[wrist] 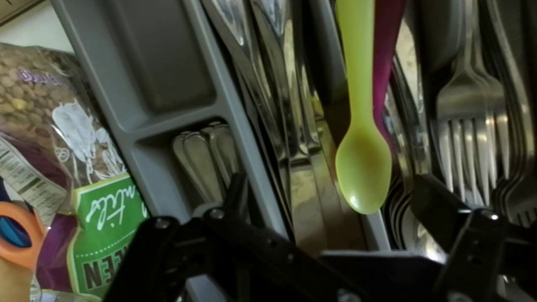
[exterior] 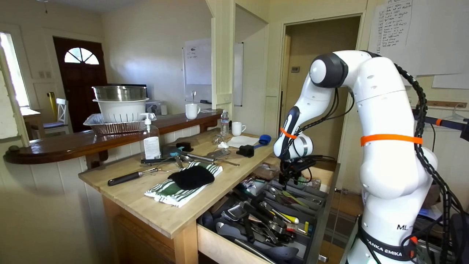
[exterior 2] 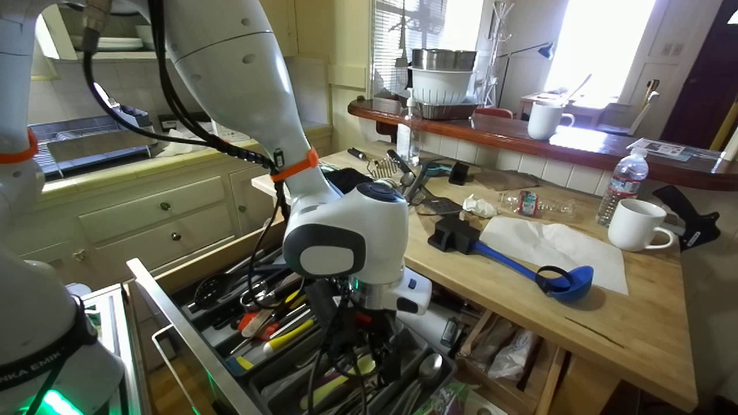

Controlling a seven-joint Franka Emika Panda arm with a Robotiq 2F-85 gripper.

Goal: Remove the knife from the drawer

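Note:
The drawer (exterior: pixel 229 247) is pulled out under the counter; its front panel (exterior 2: pixel 179 323) also shows. Its grey tray is crowded with utensils. Several metal table knives (wrist: pixel 308 201) lie side by side in one compartment in the wrist view, with broad blades toward the gripper. A yellow-green spoon (wrist: pixel 364 172) and a purple utensil (wrist: pixel 385 63) lie just right of them. My gripper (wrist: pixel 335 191) points down into the drawer, in both exterior views (exterior: pixel 287 178) (exterior 2: pixel 360 360). Its fingers are wide apart, one over the small-spoon compartment, one near the forks, with the knives between. It holds nothing.
Forks (wrist: pixel 472 109) lie to the right in the wrist view, and a lentil bag (wrist: pixel 105 226) lies left of the tray. The wooden counter (exterior: pixel 234 176) edge overhangs the drawer's back. On it are a blue ladle (exterior 2: pixel 571 282), a towel (exterior: pixel 176 196) and a mug.

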